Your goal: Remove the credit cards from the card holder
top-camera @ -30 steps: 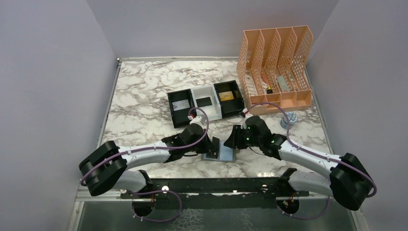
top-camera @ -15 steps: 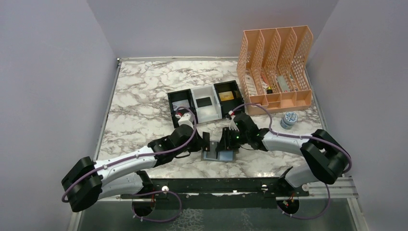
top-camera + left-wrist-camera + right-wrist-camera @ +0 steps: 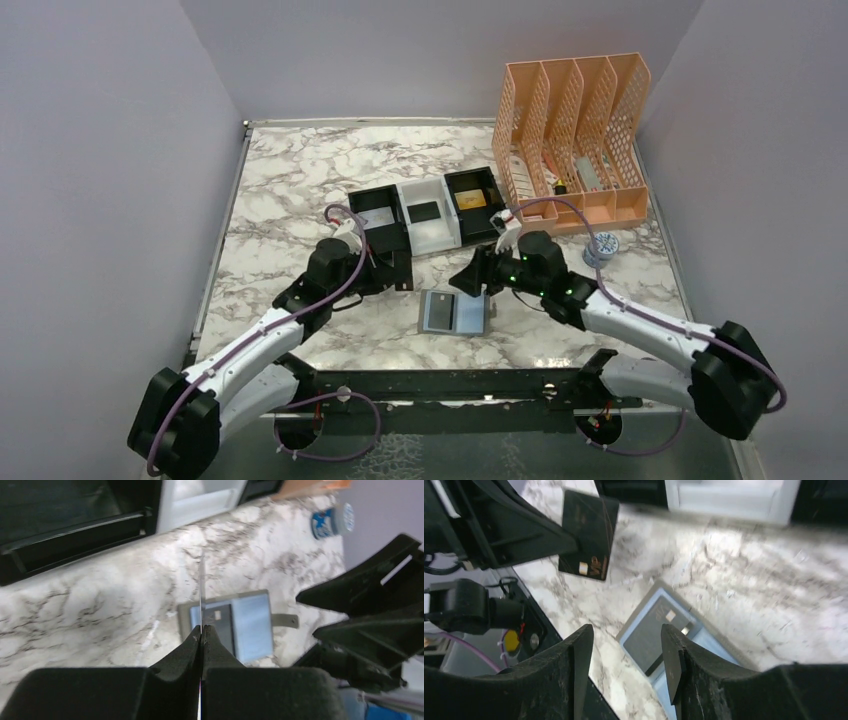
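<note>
The card holder (image 3: 453, 312) is laid open and flat on the marble table (image 3: 290, 190), in the lower middle of the overhead frame, with its blue-grey inside turned up. A dark card (image 3: 655, 636) is seen lying on the holder's left panel; the right panel is shown bare and lighter. The left gripper (image 3: 201, 629) is closed tight on a black card (image 3: 201, 590), which is seen edge-on in the left wrist view. In the right wrist view it appears at the upper left with gold markings on its face, lifted clear of the table and apart from the holder. The right gripper (image 3: 626, 665) is held with its jaws parted and nothing between them, just above the holder's upper right edge in the overhead frame; whether it touches the holder cannot be told. Behind, at mid-frame, a black-and-white tray (image 3: 432, 235) is set, and a gold-yellow card (image 3: 472, 200) is lying in its right black compartment. A peach file rack (image 3: 570, 130) is placed at the upper right, with a small blue-and-white jar (image 3: 602, 246) just below it.
</note>
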Tool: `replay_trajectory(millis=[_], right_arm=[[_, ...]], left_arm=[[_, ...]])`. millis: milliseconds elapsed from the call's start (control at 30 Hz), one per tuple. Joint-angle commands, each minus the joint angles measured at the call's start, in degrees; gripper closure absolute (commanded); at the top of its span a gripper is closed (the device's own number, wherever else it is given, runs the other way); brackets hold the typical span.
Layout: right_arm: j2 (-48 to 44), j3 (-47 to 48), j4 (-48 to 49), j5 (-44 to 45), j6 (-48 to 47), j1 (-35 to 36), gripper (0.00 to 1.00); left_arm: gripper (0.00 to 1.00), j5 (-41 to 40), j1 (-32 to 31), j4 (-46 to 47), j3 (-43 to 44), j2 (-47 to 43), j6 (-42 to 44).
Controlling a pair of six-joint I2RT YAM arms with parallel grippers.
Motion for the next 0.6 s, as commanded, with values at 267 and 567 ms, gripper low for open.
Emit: replay_trajectory(millis=[267, 567], right_arm=[[-8.16, -3.53, 9.84, -21.17, 2.0, -16.52, 0.44], [0.72, -7.96, 35.62, -39.02, 17.03, -16.62, 0.45]], left_arm=[[1.0, 22.78, 2.7, 28.25, -6.88, -1.57, -8.48], [1.0, 22.24, 1.36, 41.21, -11.31, -2.64, -17.58]])
